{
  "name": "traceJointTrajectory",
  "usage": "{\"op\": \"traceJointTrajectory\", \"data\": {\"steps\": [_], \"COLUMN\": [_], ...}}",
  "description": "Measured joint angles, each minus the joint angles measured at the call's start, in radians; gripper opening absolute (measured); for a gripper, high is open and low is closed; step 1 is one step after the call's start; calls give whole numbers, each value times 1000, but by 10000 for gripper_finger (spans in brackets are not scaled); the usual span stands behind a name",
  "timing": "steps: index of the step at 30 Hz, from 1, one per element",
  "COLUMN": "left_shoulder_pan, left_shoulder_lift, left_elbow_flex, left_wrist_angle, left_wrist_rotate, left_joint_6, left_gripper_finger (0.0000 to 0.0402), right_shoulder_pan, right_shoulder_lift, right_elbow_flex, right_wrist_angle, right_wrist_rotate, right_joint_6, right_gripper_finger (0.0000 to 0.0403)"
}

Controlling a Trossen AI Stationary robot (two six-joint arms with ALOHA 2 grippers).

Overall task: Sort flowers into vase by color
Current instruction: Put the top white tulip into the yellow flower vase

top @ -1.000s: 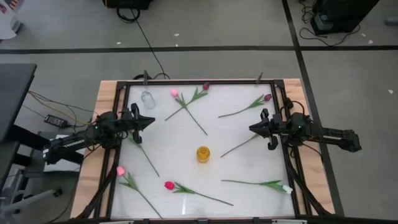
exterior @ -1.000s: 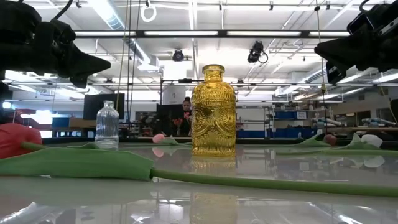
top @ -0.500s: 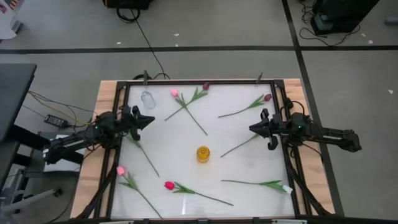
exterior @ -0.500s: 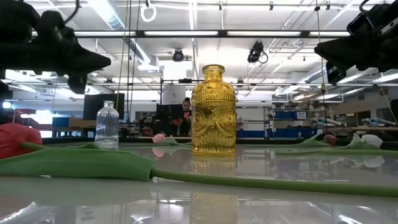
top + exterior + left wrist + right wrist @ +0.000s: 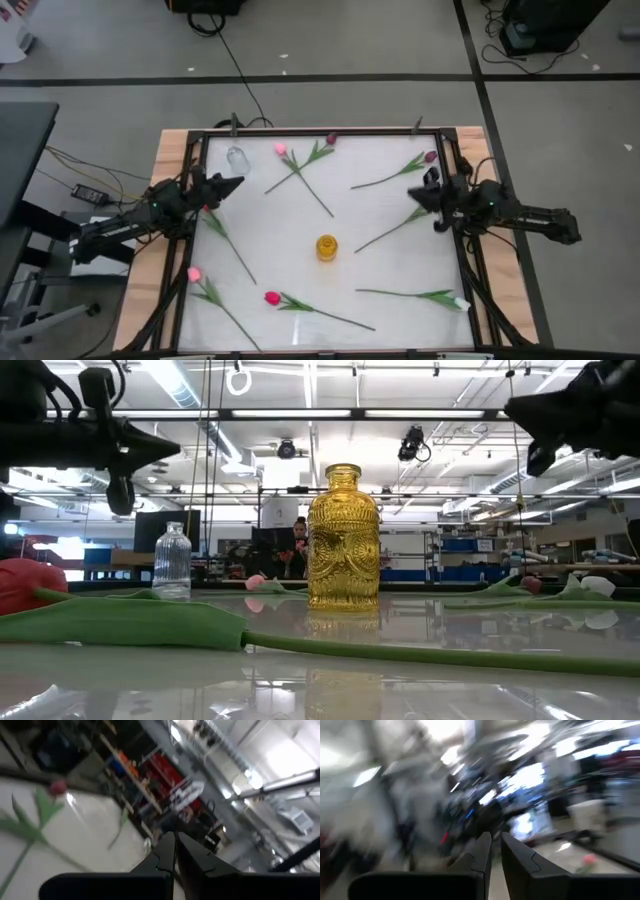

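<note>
Left gripper [image 5: 238, 181] and right gripper [image 5: 414, 194] raised over counter [image 5: 380, 262] edges, jaws closed, empty, flowers [image 5: 300, 165] scattered around amber vase [image 5: 327, 247].

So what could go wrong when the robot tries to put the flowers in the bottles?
Three things might go wrong. The yellow vase has a narrow neck, so a long thin stem might miss it. A bump could tip the vase. The pink tulip and the dark purple tulip have crossed stems, so lifting one might drag the other. Both tools, left and right, hold nothing.
</note>
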Motion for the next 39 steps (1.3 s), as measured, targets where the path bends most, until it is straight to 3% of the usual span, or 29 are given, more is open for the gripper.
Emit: {"op": "traceJointTrajectory", "data": {"steps": [4, 6, 10, 16, 20, 25, 31, 35, 39], "left_shoulder_pan": [0, 0, 0, 0, 0, 0, 0, 0, 0], "left_shoulder_lift": [0, 0, 0, 1, 29, 122, 278, 392, 490], "left_elbow_flex": [0, 0, 0, 0, 12, 87, 232, 362, 499], "left_wrist_angle": [-4, -1, 0, 16, 7, 16, 8, -78, -251], "left_wrist_rotate": [-91, -141, -168, -112, -110, -90, -66, -66, -66], "left_joint_6": [19, 12, -38, -25, 13, 54, 137, 243, 313], "left_gripper_finger": [25, 25, 25, 25, 25, 25, 25, 25, 25], "right_shoulder_pan": [0, -1, 0, -1, -2, -16, -67, -90, -123], "right_shoulder_lift": [0, 0, 17, 120, 214, 374, 613, 735, 834], "right_elbow_flex": [0, 0, 0, 0, 23, 122, 338, 468, 576], "right_wrist_angle": [89, 80, 65, 49, 37, 37, 39, 60, 62], "right_wrist_rotate": [331, 439, 478, 593, 553, 468, 411, 415, 399], "right_joint_6": [234, 308, 439, 796, 912, 946, 828, 597, 646], "right_gripper_finger": [51, 51, 51, 44, 43, 43, 42, 42, 42]}}
